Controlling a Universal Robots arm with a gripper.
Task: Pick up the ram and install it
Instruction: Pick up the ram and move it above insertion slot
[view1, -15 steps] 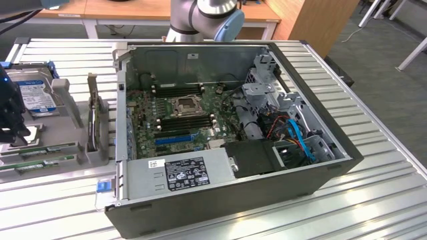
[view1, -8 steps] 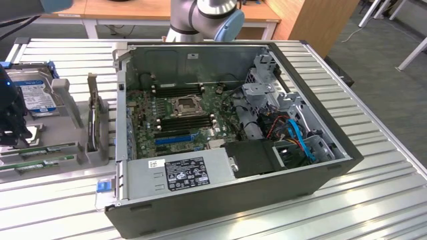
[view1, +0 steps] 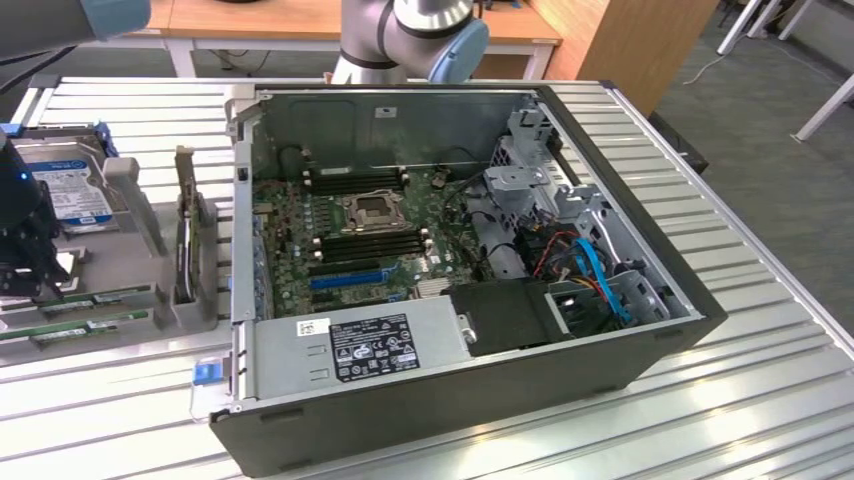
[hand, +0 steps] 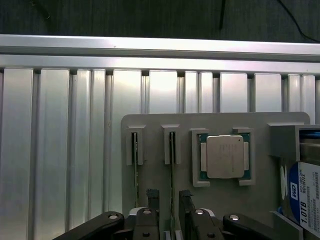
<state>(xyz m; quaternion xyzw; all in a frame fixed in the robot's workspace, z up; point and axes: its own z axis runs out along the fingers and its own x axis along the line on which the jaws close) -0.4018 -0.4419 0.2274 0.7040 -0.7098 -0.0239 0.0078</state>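
Two green ram sticks stand on edge in slots of a grey holder plate (hand: 155, 125). One ram stick (hand: 172, 167) runs between the two fingertips of my gripper (hand: 169, 196), which is open and straddles it without clamping. The other stick (hand: 135, 170) lies just outside one finger (hand: 152, 196). In the exterior view my gripper (view1: 27, 270) hangs low over the holder at the far left, above the green sticks (view1: 94, 297). The motherboard's long black slots (view1: 374, 240) lie inside the open computer case (view1: 467, 400).
A silver processor (hand: 225, 156) sits in a recess of the holder beside the sticks. A blue-labelled hard drive (view1: 74, 190) stands at the holder's far end. The power supply (view1: 360, 345) and a drive cage with cables (view1: 574, 250) crowd the case. The table (view1: 747, 400) is ribbed metal.
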